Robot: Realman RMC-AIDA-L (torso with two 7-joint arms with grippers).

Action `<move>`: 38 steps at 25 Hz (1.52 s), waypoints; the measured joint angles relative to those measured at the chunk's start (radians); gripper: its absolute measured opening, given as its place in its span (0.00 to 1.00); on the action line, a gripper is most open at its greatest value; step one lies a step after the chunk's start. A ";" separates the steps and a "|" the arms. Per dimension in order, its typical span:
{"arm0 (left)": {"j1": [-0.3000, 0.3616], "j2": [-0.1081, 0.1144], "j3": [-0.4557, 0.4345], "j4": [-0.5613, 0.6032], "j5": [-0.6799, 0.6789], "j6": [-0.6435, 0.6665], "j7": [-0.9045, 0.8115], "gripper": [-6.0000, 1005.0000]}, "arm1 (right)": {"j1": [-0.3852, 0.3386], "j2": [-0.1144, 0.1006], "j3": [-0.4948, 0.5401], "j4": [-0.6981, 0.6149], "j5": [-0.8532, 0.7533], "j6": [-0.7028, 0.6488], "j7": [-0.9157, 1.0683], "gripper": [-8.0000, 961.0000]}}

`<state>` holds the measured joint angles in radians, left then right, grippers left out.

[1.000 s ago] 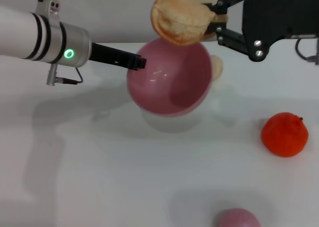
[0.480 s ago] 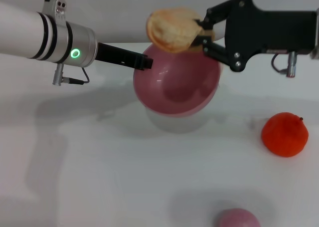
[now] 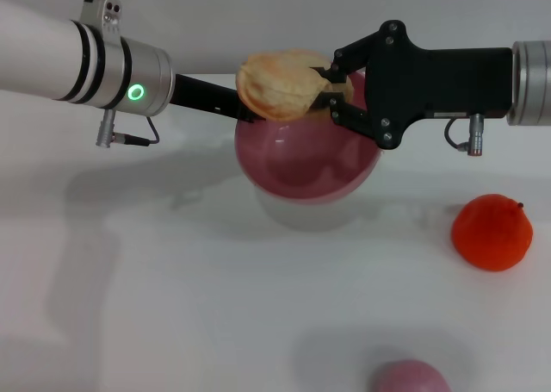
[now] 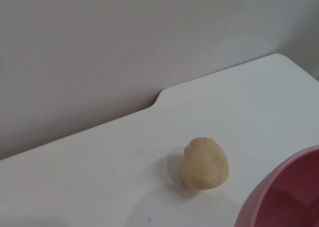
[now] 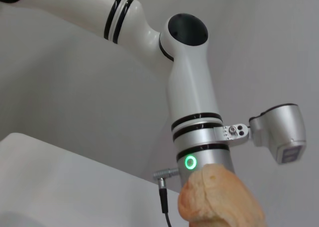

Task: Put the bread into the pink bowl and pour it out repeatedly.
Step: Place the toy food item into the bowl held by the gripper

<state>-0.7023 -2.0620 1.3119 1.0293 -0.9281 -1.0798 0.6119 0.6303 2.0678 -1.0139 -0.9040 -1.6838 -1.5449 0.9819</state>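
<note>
Left gripper point(image 3: 231, 106) reaches in from the left and meets the pink bowl point(image 3: 307, 164) at its rim — its fingers are closed on it — and the bowl sits tilted, lifted off the white table point(image 3: 172, 289). Above the bowl hangs the bread point(image 3: 280, 84), tan underside showing, pinched at one end by the right gripper point(image 3: 331, 89) — jaws closed on it. Further right, an orange fruit point(image 3: 492, 233) rests on the table. Behind the bowl, a small beige bun point(image 4: 205, 163) lies alone.
</note>
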 joint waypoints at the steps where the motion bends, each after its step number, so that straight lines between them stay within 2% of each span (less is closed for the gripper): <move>1: 0.000 0.001 0.000 0.000 0.000 0.000 0.000 0.05 | 0.000 0.000 0.000 0.002 0.000 0.004 0.000 0.15; 10: 0.000 0.002 -0.001 -0.001 0.002 -0.007 0.000 0.05 | -0.003 0.002 -0.005 0.004 -0.036 0.025 -0.001 0.15; 26: -0.008 0.002 -0.001 -0.027 0.009 -0.006 0.000 0.05 | 0.000 0.005 -0.073 0.004 -0.032 0.149 0.006 0.31; 32: -0.017 0.003 -0.001 -0.051 0.010 -0.001 0.001 0.05 | 0.002 0.006 -0.079 0.009 0.003 0.189 0.001 0.44; 38: -0.019 0.005 -0.009 -0.068 0.010 0.010 0.008 0.05 | 0.002 0.006 -0.079 0.003 0.049 0.200 -0.003 0.44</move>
<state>-0.7211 -2.0570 1.3032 0.9614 -0.9182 -1.0699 0.6202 0.6320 2.0739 -1.0928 -0.9013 -1.6351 -1.3447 0.9784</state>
